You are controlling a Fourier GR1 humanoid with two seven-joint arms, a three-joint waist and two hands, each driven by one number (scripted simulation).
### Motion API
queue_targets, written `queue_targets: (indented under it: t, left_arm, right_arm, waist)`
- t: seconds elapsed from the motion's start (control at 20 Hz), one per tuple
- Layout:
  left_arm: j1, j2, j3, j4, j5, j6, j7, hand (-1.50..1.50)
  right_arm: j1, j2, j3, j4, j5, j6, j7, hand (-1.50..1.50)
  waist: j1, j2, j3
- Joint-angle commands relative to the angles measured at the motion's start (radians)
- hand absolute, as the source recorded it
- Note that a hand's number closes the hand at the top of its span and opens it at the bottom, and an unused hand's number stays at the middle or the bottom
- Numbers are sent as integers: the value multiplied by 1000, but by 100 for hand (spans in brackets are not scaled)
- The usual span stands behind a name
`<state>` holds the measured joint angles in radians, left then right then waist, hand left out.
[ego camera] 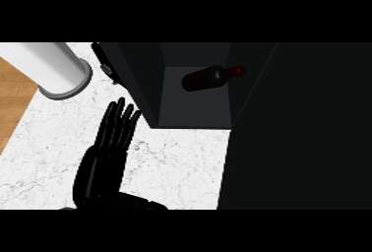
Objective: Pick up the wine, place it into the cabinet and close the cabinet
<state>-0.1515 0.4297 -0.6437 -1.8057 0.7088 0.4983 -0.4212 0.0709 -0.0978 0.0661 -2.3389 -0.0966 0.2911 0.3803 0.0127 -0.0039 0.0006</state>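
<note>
**A:** Where is the wine now?

**B:** The wine (213, 77) lies on its side inside the cabinet (143, 78), toward the back of the compartment, with its red cap pointing right. Nothing touches it.

**A:** So the picking up and placing are done?

**B:** I judge so. The bottle is in the compartment and no hand is on it. What is left is the closing, because the cabinet stands open with its inside in plain sight from above.

**A:** And the hands?

**B:** Only the left robot hand (102, 165) shows. It comes in from the lower edge over the marble counter (181, 162). Its fingers (120, 123) are straight and close together, and their tips are near the front corner of the cabinet's left wall. It holds nothing. I cannot tell whether the fingertips touch the wall. The right robot hand shows nowhere.

**A:** What is the big dark slab on the right?

**B:** Probably the door (305, 133), swung out and covering the counter on that side. That is a guess from its shape, since it is evenly dark. If so, it has to be swung across the opening to finish the task.

**A:** Anything else around?

**B:** A white cylinder (54, 66) stands at the upper left, well apart from the bottle, and a wooden strip (13, 98) runs along the left edge. Neither looks to be in the way of closing.
</note>
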Motion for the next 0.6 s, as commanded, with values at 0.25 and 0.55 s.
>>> queue_targets:
  t: [0.25,0.55]
  left_arm:
    - [288,135,74,-199,-36,0,-73,-150]
    - [468,251,257,-318,59,-112,-108,-150]
  right_arm:
    - [40,-115,81,-94,-158,158,133,150]
    - [153,-30,316,-133,-96,126,163,150]
  waist:
    - [3,0,-1]
    - [3,-2,-1]
